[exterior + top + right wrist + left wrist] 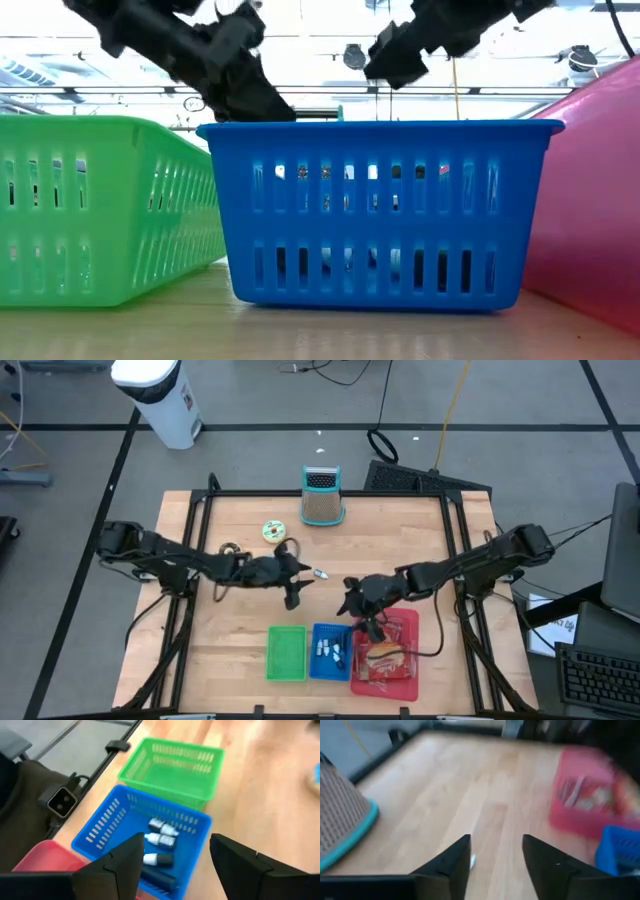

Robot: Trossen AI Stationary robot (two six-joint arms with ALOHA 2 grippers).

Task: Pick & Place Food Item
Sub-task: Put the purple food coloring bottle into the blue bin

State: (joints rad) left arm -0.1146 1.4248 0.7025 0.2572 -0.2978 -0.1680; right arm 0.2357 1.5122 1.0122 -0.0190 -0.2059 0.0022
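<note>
The food (386,656) lies in the red bin (408,622), lower right of the high view. Right gripper (372,628) hovers just above it, jaws spread and empty: placing looks done. Next, retreat. Left gripper (293,598), mid-frame, gapes near a small white item (321,574).

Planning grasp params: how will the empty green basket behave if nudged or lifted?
Green basket looks like thin slotted plastic and holds nothing, so probably light and apt to slide on the smooth wood table. Its low, wide shape likely resists tipping; walls may flex when pinched.
</note>
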